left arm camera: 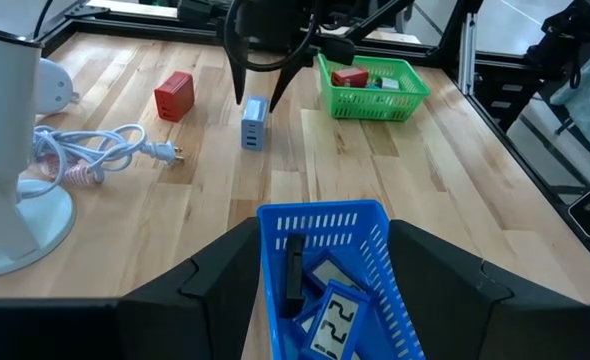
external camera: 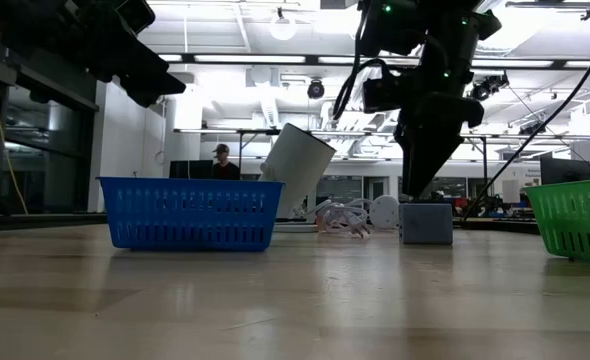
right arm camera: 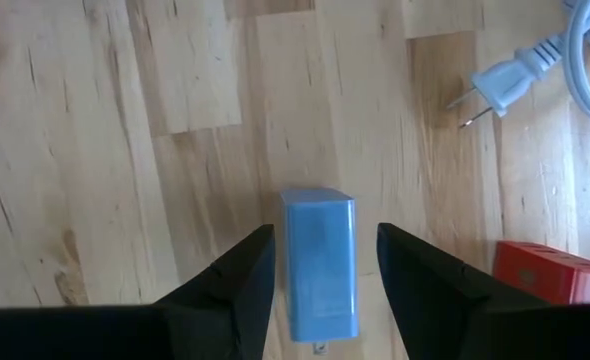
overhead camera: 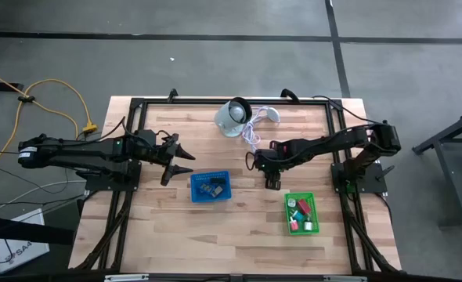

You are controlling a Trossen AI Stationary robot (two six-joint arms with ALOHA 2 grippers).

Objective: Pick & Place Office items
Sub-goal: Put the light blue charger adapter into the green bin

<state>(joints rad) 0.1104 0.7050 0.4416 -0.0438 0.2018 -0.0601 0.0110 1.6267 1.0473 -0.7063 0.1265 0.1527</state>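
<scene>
Your left claw hangs spread wide and empty just left of the blue basket, which sits ahead of its fingers and already holds dark items; it is the farther arm from the piece that matters and can wait there. Move rightward to your right claw: it stands over the pale blue block, fingers apart and holding nothing, one on each side of the block without touching it as far as the wrist view shows. The block lies directly beneath and between the fingers, flat on the worktop, its long axis running along the claw's forward line, so the jaws span its narrow width. That is the relation the next move turns on: you likely need only descend and squeeze, with no turn of the wrist. The red block lies just beyond the pale one on the side toward the white cable, near enough that a sideways drift could nudge it. Farther right, the green basket sits close to this claw, holding red pieces.
</scene>
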